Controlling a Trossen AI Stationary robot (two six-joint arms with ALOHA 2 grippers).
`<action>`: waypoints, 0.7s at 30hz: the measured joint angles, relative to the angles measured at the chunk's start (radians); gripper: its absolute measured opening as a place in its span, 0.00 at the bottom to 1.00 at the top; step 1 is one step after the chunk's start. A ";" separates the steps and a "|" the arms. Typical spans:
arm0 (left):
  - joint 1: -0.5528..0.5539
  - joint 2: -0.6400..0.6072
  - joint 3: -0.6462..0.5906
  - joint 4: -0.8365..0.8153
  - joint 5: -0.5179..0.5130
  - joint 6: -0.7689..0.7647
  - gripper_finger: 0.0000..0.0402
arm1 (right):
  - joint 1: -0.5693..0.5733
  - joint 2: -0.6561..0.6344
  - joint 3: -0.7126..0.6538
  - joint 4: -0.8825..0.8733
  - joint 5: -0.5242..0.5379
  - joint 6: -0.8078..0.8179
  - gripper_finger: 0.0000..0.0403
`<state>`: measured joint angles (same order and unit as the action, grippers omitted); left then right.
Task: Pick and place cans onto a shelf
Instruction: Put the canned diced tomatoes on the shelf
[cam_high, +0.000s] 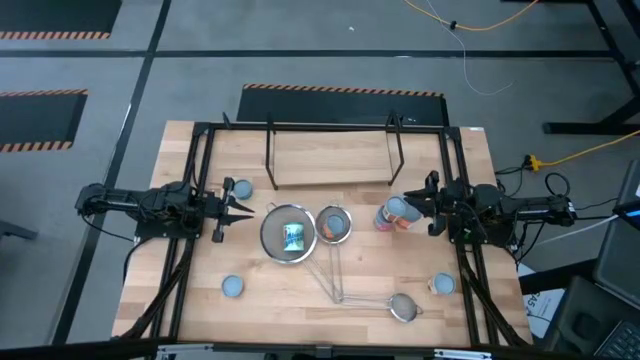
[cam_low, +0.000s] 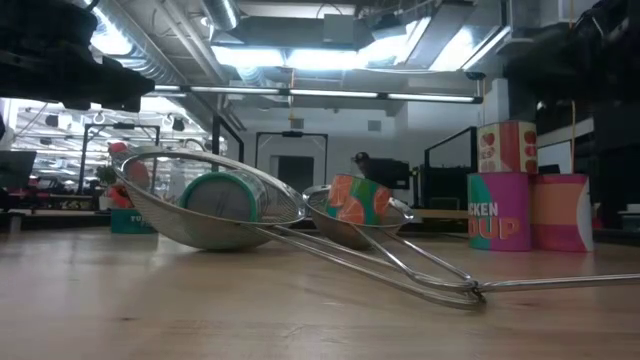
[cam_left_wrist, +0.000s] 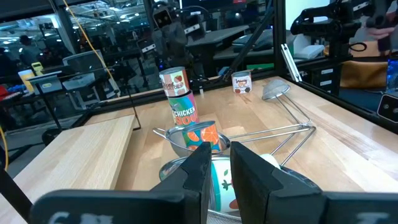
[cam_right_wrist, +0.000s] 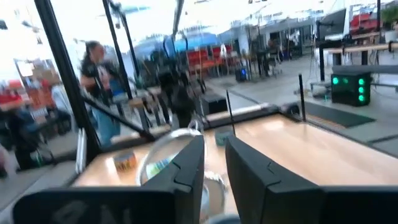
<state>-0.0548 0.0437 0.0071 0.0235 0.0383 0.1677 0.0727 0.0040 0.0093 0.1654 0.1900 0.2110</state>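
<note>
The shelf (cam_high: 335, 160) of black rods and a wooden board stands at the far middle. Two cans stand stacked (cam_high: 395, 212), one on the other; they also show in the left wrist view (cam_left_wrist: 178, 96). A green can (cam_high: 293, 237) lies in a large strainer, and an orange can (cam_high: 335, 225) lies in a smaller one. Single cans stand at the far left (cam_high: 240, 188), near left (cam_high: 232, 286) and near right (cam_high: 442, 285). My left gripper (cam_high: 243, 210) is slightly open, left of the large strainer. My right gripper (cam_high: 413, 206) is slightly open, just right of the stacked cans' top. My right gripper's fingertips are close beside the top of the stacked cans (cam_high: 397, 207), coming level from the table's right. I cannot tell whether they touch it.
Three steel mesh strainers lie mid-table with their long handles crossing: a large one (cam_high: 288, 232), a smaller one (cam_high: 334, 226) and a small one near the front (cam_high: 404, 307). A black frame (cam_high: 200, 160) edges the table. A person (cam_right_wrist: 99, 81) stands in the room beyond.
</note>
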 joint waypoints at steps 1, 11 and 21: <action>0.000 0.000 0.000 0.000 0.000 0.000 0.13 | 0.000 0.000 0.001 0.020 0.000 0.028 0.20; 0.000 0.000 0.000 0.000 0.000 0.000 0.13 | 0.000 0.001 0.092 0.028 0.074 0.103 0.34; 0.000 0.000 0.000 0.000 0.000 0.000 0.13 | 0.000 0.040 0.214 0.036 -0.039 0.032 0.35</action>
<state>-0.0549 0.0437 0.0071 0.0235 0.0380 0.1677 0.0727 0.0445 0.2234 0.2017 0.1505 0.2430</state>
